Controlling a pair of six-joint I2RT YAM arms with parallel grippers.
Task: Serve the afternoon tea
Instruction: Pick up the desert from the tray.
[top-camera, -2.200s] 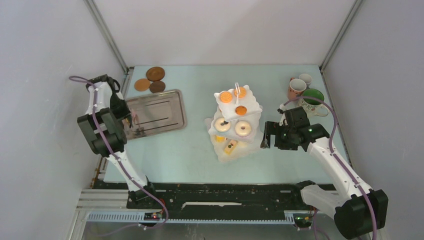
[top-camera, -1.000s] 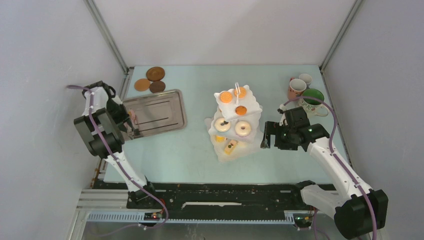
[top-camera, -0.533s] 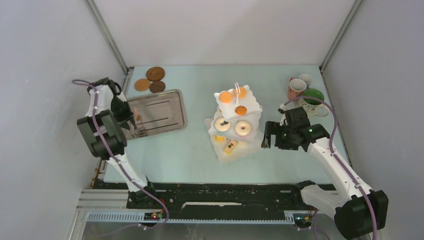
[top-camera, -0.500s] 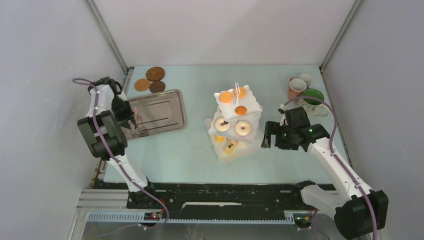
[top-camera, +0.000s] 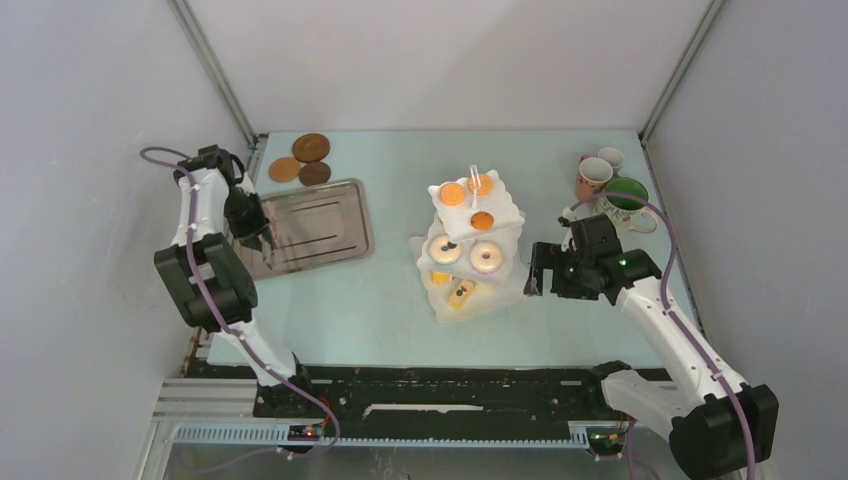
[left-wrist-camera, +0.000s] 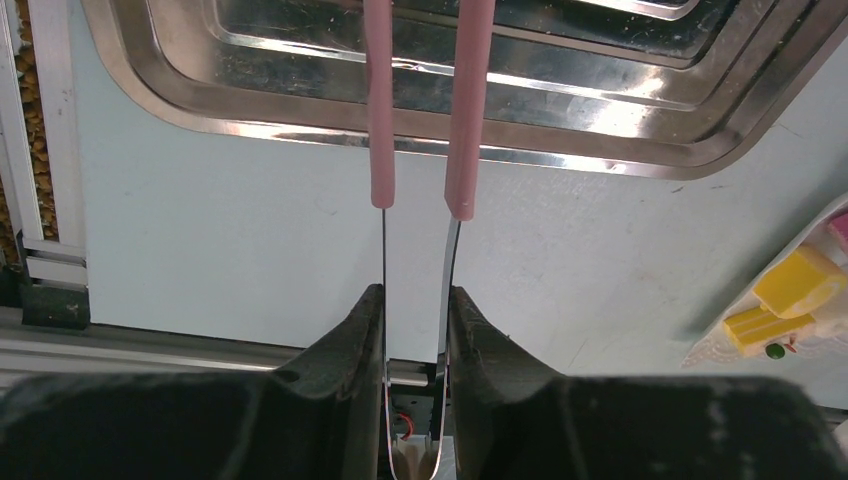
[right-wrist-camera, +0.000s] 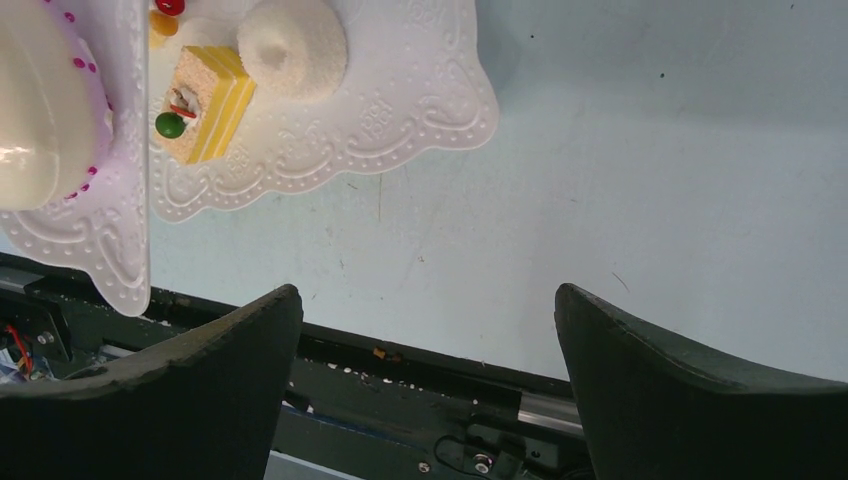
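Observation:
The white three-tier stand stands mid-table with orange biscuits on top, donuts in the middle and a yellow cake on the bottom tier. Three mugs, pink, small pale and green-inside, cluster at the back right. Brown coasters lie at the back left. My left gripper is shut on the pink tongs, whose tips reach over the tray. My right gripper is open and empty, just right of the stand's bottom tier.
A grey metal tray lies at the left, in front of the coasters. Metal frame posts and white walls close in the table at the back and both sides. The arm bases' black rail runs along the near edge.
My left arm has swung back and a little inward along the tray's left edge, still holding the tongs. The right arm has not moved.

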